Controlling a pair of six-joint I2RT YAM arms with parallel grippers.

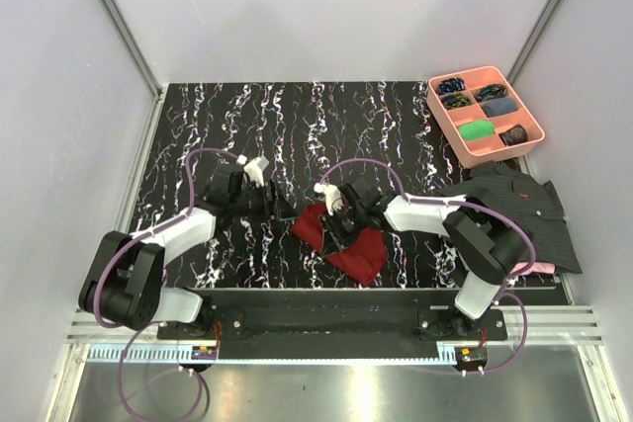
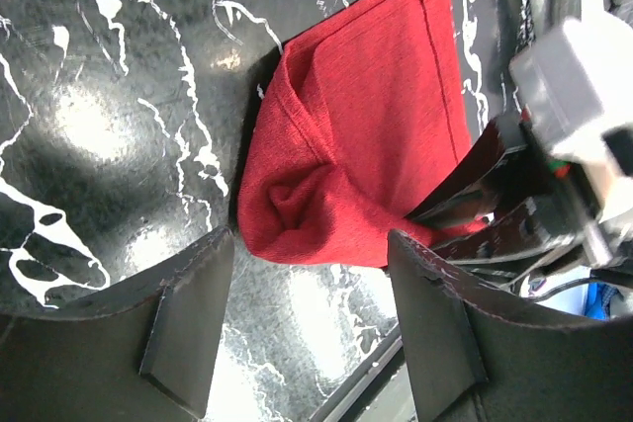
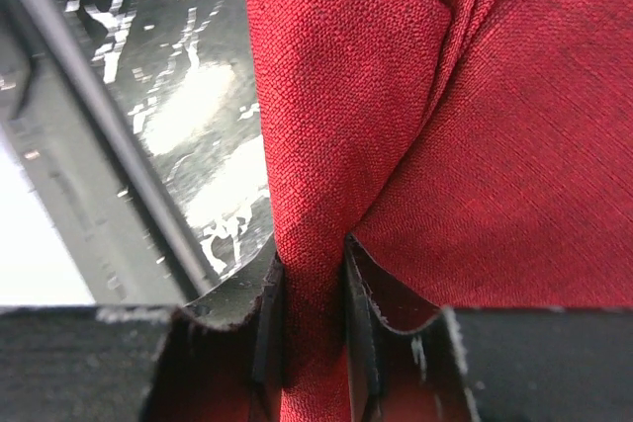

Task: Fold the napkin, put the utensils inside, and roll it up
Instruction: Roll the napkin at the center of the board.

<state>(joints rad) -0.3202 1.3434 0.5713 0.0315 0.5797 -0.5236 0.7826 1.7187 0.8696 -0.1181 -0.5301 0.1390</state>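
The napkin (image 1: 341, 241) lies bunched on the bench (image 1: 198, 126), just toward 6 o'clock of its centre. It is a light, limp woven cloth: it drapes and creases wherever it is lifted, so it will not keep a fold unless pressed flat. It looks rough enough not to slip from a pinch. Hemmed edges and corners are the best places to take it; a pinch in mid-cloth only gathers it.

The right hand (image 3: 312, 264) is clamped on a raised ridge of the napkin, cloth squeezed between both fingers. The left hand (image 2: 309, 244) stands with its jaws spread and nothing between them, at the napkin's 9 o'clock edge. I cannot see the utensils in any view.

At 2 o'clock a pink tray (image 1: 442, 124) has six compartments, each holding one small bundle: several dark patterned, one blue-grey, one bright green. A striped shirt (image 1: 524, 210) lies at 4 o'clock.
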